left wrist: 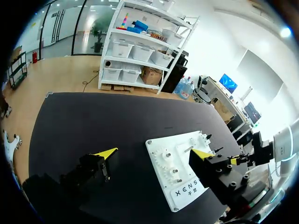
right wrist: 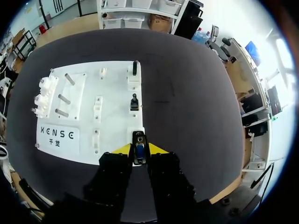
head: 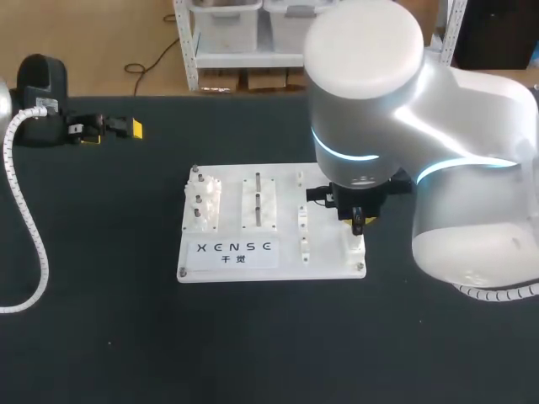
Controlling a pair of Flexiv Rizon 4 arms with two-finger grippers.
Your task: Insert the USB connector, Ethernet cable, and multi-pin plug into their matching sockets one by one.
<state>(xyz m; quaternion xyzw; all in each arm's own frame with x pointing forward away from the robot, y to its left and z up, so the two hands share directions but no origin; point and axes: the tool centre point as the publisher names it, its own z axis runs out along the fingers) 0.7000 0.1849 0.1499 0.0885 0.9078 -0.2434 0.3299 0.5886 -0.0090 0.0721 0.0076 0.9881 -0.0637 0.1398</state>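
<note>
Right gripper: my right arm enters from the right of the frame in the head view and hangs over the lower right corner of the white board. The right gripper has its yellow tips pressed against both sides of a dark plug.
Held plug: dark body with a bluish face, upright between the fingers, just over a white socket block at the board's corner. Whether it is seated cannot be told.
Other plugs: the right wrist view shows two black plugs ahead of the gripper, standing upright in the same row of white blocks. One is mid-board and the other is at the far edge.
Left gripper: the left gripper is at the upper left of the head view, well apart from the board. Its own view shows the fingers spread wide with nothing between them.
Board: it lies flat on the black table. White toothed fixtures fill its left side, with a peg block beside them.
</note>
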